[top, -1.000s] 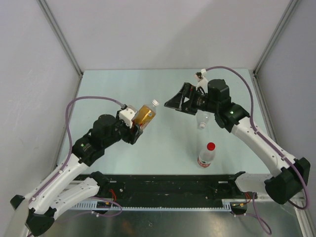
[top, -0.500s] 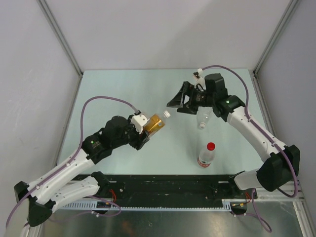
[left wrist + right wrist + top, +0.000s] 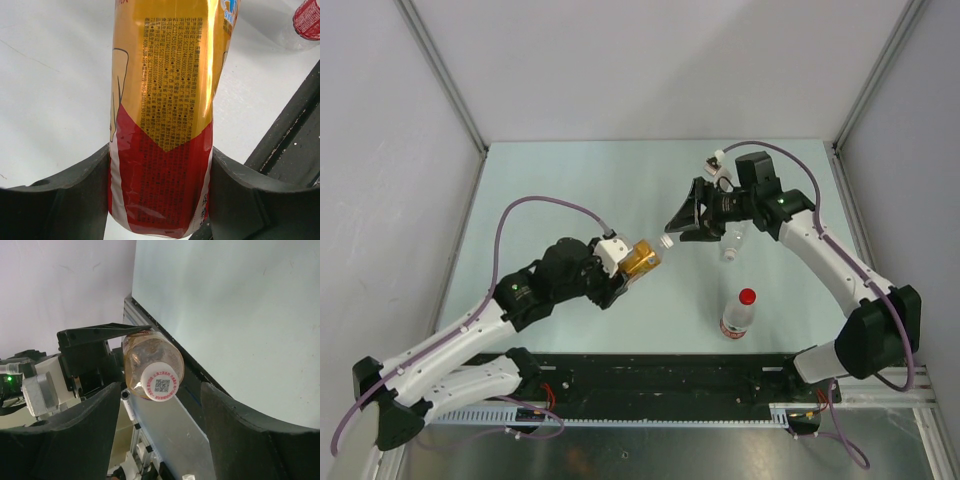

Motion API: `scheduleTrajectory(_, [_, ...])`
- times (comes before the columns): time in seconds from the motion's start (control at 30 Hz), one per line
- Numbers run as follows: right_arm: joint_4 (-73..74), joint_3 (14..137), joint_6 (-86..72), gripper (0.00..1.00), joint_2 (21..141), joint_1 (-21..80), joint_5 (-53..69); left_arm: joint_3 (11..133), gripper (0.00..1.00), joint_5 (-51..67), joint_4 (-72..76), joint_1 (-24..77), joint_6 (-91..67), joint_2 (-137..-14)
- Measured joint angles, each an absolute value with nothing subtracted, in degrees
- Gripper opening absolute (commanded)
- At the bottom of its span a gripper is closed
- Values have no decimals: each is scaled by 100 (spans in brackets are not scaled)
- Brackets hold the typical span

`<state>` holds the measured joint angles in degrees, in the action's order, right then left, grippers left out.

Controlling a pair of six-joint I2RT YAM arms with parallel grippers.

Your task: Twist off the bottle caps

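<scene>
while left fingers [image 3: 60,200] clamp the amber bottle [image 3: 165,125], its white cap [image 3: 160,383] sits between the parted right fingers [image 3: 250,435].

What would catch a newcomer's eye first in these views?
The amber bottle, held over the middle of the table by the left pincer clamped on its lower part, points its white cap at the right pincer. That pincer's jaws stand apart on either side of the cap, not touching it. A red-capped bottle stands upright near the front right.
</scene>
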<state>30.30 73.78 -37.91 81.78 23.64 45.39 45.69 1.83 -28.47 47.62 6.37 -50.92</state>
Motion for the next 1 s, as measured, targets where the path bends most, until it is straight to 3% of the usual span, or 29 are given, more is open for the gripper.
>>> scheduleTrajectory(0.43, [3297, 7378, -3514, 43, 8405, 2366, 4864, 4569, 24, 161, -2847, 4932, 655, -5146])
scheduleTrajectory(1.0, [3326, 7378, -3470, 44, 8497, 2482, 5015, 4569, 22, 115, -2886, 4976, 655, -5177])
